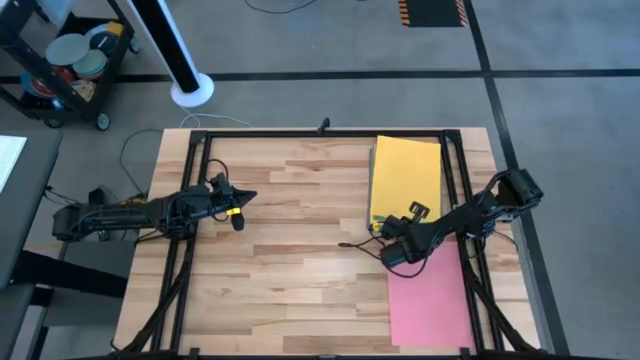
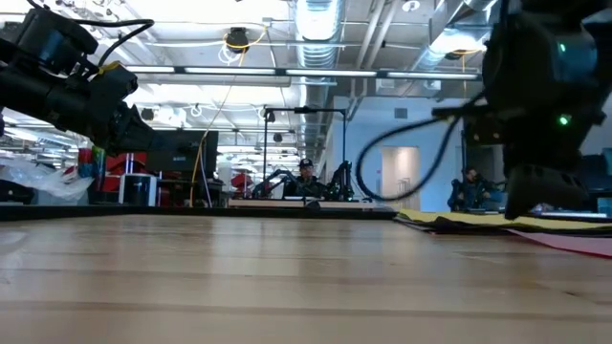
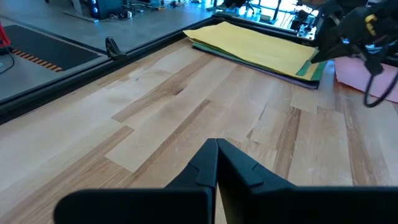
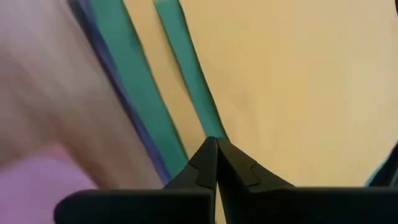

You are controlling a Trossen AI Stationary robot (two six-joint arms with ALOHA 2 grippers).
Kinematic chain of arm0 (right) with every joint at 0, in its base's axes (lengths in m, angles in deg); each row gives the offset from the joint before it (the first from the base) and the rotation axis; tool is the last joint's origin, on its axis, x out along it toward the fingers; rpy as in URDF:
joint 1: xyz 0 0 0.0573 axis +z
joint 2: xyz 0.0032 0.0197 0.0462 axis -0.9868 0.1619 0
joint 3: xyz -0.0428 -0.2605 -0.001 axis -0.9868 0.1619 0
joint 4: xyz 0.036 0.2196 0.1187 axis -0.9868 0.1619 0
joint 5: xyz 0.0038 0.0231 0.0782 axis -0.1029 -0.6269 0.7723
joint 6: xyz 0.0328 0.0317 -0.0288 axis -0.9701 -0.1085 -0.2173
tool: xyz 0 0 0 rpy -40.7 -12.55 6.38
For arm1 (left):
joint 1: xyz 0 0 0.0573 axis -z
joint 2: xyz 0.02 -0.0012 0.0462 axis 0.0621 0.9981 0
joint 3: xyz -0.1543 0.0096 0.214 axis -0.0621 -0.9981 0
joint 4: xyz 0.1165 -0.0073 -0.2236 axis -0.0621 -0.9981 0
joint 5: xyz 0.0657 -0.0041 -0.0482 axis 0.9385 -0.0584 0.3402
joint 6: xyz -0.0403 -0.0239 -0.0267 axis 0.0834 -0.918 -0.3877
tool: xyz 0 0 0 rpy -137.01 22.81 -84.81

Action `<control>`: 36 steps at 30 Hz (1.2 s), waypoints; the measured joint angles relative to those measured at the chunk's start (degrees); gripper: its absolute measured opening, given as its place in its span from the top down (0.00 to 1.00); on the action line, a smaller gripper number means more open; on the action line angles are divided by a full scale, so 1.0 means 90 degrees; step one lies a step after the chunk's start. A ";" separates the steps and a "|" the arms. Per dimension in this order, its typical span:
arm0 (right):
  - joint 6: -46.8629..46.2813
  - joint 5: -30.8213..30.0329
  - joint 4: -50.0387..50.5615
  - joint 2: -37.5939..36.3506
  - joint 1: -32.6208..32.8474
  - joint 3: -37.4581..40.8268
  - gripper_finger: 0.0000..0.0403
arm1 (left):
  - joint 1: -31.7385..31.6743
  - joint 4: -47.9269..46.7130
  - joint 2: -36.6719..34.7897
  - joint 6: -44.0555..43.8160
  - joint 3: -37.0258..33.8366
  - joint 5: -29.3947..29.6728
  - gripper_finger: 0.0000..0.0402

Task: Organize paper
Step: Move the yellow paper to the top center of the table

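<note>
Your right gripper [image 1: 386,232] sits at the near left corner of the stack [image 1: 405,180], which lies against the table's [image 1: 300,280] far right edge, inside the black frame rail [image 1: 320,133]. Its fingers [image 4: 214,158] are pressed together, tips down on the yellow top sheet [image 4: 298,87]; you cannot tell whether any sheet is pinched between them. Green [image 4: 134,74] and purple [image 4: 99,43] edges fan out past the yellow along the stack's left side, so that border is ragged.

A single pink sheet [image 1: 428,295] lies apart from the stack, toward the table's near right corner, its far end under your right arm.

Your left gripper [image 1: 240,197] hangs over the left half of the table, fingers [image 3: 214,165] together, holding nothing. Between the two grippers, bare wood runs across the middle and along the near edge as far as the pink sheet.
</note>
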 joint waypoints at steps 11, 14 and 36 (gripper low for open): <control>0.0473 -0.0112 0.0297 0.0000 -0.0192 -0.0430 0.97 | -0.0002 0.0000 -0.0001 -0.0007 0.0000 0.0000 1.00; 0.0716 -0.0115 0.0423 0.0000 -0.0296 -0.0427 0.90 | -0.0002 0.0000 -0.0001 -0.0007 0.0000 0.0000 1.00; 0.0988 0.0053 0.0117 0.0000 -0.0434 0.0371 0.78 | -0.0001 -0.0002 -0.0001 0.0039 0.0000 0.0000 1.00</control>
